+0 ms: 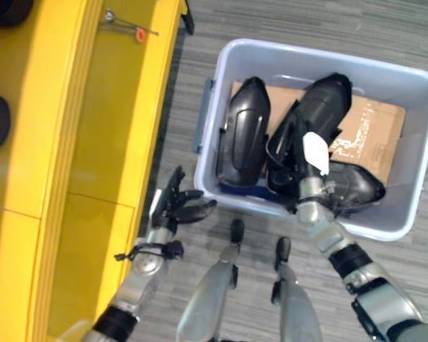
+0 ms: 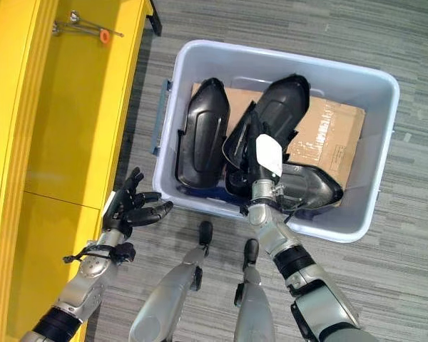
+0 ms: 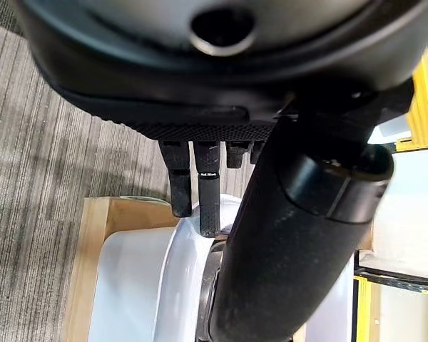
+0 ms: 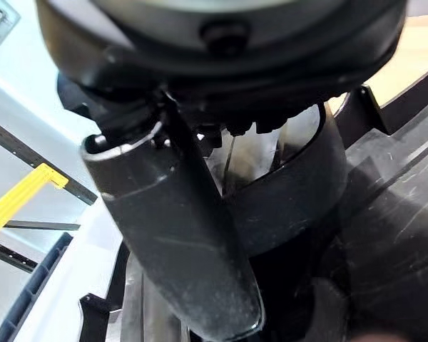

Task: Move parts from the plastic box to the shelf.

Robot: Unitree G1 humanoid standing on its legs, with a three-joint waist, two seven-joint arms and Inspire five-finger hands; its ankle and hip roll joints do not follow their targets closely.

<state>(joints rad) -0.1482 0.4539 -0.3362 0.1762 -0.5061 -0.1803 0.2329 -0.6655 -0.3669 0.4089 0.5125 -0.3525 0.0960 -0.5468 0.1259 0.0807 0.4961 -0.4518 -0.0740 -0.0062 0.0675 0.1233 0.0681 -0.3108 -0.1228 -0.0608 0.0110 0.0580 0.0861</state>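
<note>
The right hand [image 2: 265,165] reaches into the plastic box [image 2: 357,92] among black parts [image 2: 201,135]; I cannot tell its grip. The left hand [image 2: 130,206] hangs released beside the yellow shelf [image 2: 71,128].

A grey, striped carpet floor [image 1: 328,21] carries a pale grey-blue rectangular plastic box [image 1: 421,78], which stands just beside a bright yellow metal shelf [image 1: 107,142]. On the box's bottom lies a flat sheet of brown cardboard [image 1: 374,128], with several glossy black moulded plastic parts [image 1: 244,128] resting on it. At the far end of the yellow shelf lies a small thin metal tool with an orange tip [image 1: 128,27].
</note>
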